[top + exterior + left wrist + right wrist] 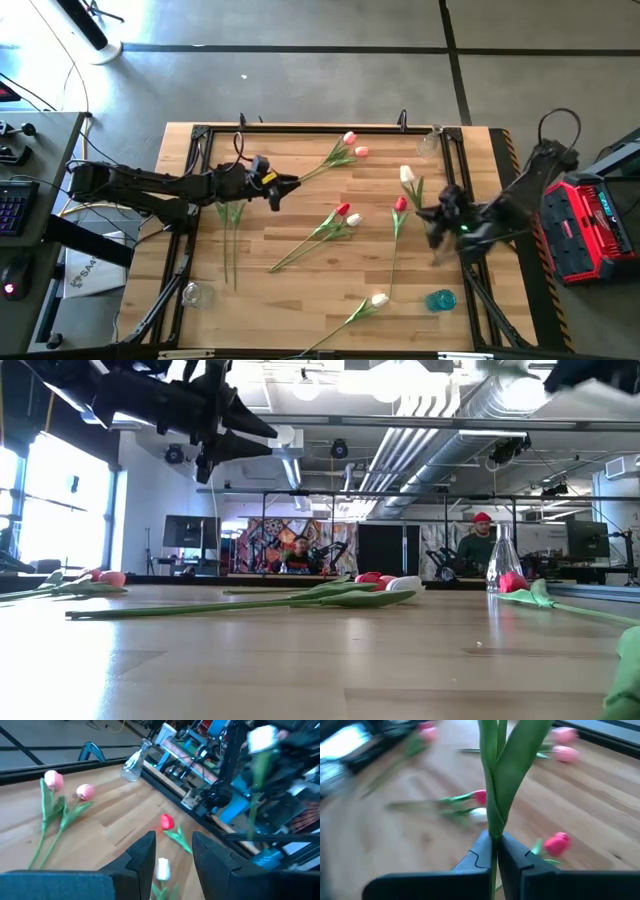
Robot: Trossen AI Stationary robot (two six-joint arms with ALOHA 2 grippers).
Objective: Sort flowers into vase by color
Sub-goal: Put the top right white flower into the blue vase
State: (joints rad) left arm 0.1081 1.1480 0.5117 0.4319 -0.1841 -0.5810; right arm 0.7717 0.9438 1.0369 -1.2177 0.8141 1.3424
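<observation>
My right gripper [432, 212] hovers over the table's right side, shut on a white tulip [407, 176] whose head [262, 738] is up in the air. My left gripper [290, 184] stands open above the left half with nothing between its fingers [145, 854]. On the wood lie a pink pair [352, 146], a red and a white tulip together [345, 213], a long-stemmed red one [400, 204] and a white one [380, 299]. Two green stems [231, 240] lie under my left arm, their heads hidden. My right gripper pinches the white tulip's stem, where the leaves wrap it [493, 827], between its two fingers. The fingers lie across the stem. The tulip is lifted clear of the table, and leaves and head rise above the fingertips.
A clear glass vase [430, 143] stands at the far right corner, another clear one [196, 294] at the near left, and a teal one [441, 300] at the near right. A black frame [200, 135] edges the table. People sit in the room beyond.
</observation>
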